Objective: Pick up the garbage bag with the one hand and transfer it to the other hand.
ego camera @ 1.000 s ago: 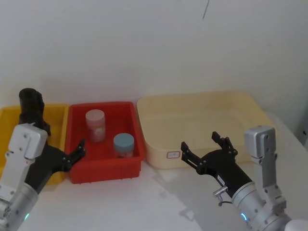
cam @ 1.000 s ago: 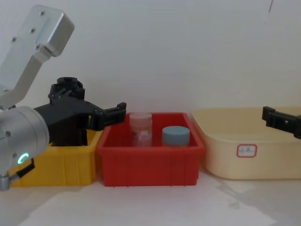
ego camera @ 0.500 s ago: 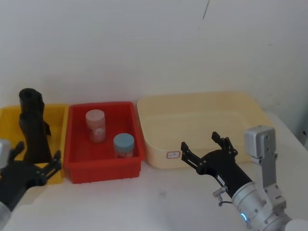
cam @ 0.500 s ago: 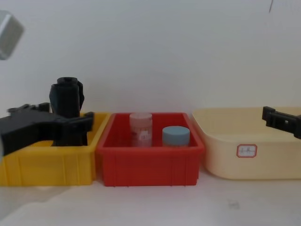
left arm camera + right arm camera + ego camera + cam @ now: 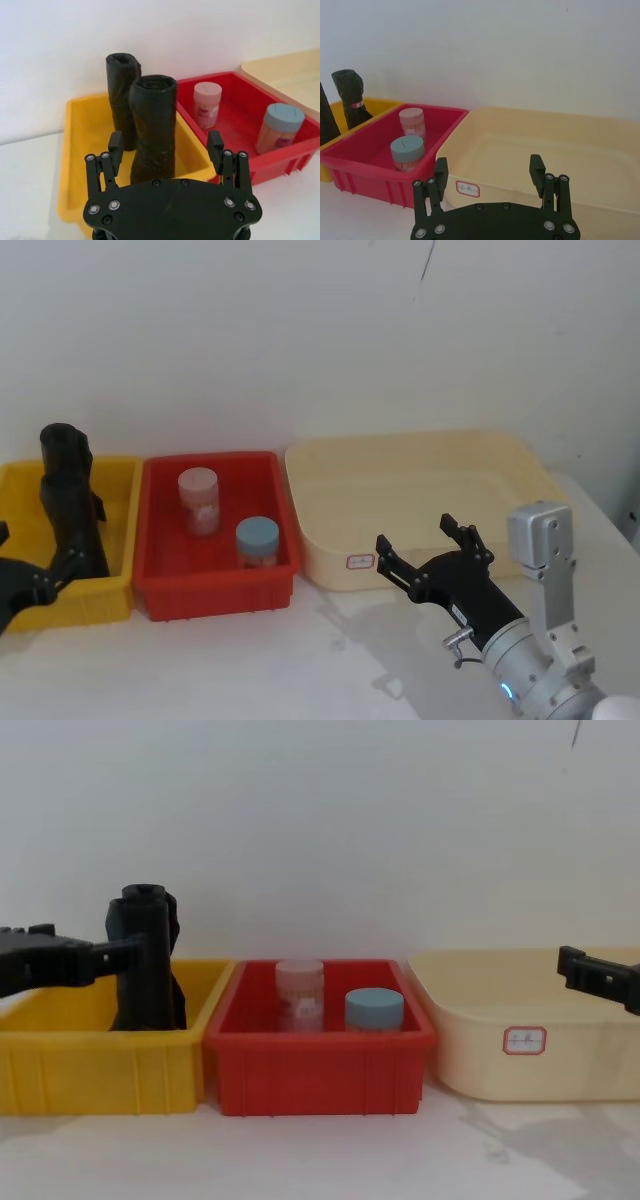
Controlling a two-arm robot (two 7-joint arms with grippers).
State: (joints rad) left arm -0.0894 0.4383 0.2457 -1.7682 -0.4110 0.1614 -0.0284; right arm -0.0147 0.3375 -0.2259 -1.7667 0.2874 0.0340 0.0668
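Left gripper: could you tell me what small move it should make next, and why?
Probably ease the left gripper forward: its open fingers seem short of the garbage bag, upright in the yellow bin. The right gripper hovers by the cream tub.

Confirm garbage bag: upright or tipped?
Upright: garbage bag stands on end in the yellow bin. Left hand open, facing it; right hand open by the cream tub.

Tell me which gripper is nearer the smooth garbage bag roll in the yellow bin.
Left. The left gripper hangs open at the yellow bin, just short of the garbage bag; the right gripper hovers before the cream tub, beyond the red bin.
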